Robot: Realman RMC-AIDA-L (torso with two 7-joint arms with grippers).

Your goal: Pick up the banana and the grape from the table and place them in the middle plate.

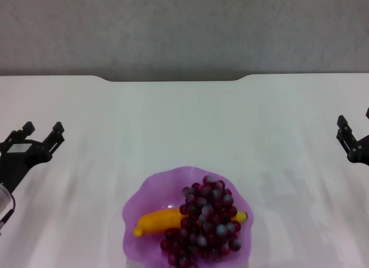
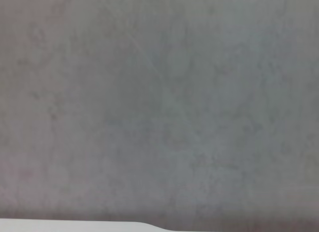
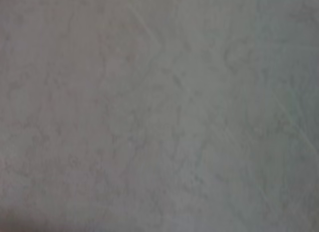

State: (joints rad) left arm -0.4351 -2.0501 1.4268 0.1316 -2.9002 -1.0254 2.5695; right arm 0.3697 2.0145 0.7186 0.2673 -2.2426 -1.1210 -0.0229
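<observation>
Task looks done: the curved yellow plastic-looking banana (image 1: 158, 220) and the dark red-purple grape bunch (image 1: 209, 225) lying across it both sit in the translucent purple scalloped plate (image 1: 151, 190) on the white table (image 1: 184, 124), left gripper (image 1: 41, 131) and right gripper (image 1: 346, 129) parked at opposite edges, both spread and empty.

Left tool (image 1: 41, 131) showing at 9 o'clock: matte black, two blocky square-tipped prongs, pale grey rectangular panel sitting between them on body, thin dark cable trailing beneath at frame edge. Right tool (image 1: 345, 129) showing at 3 o'clock: matching black, stepped angular prongs, partly cropped.
</observation>
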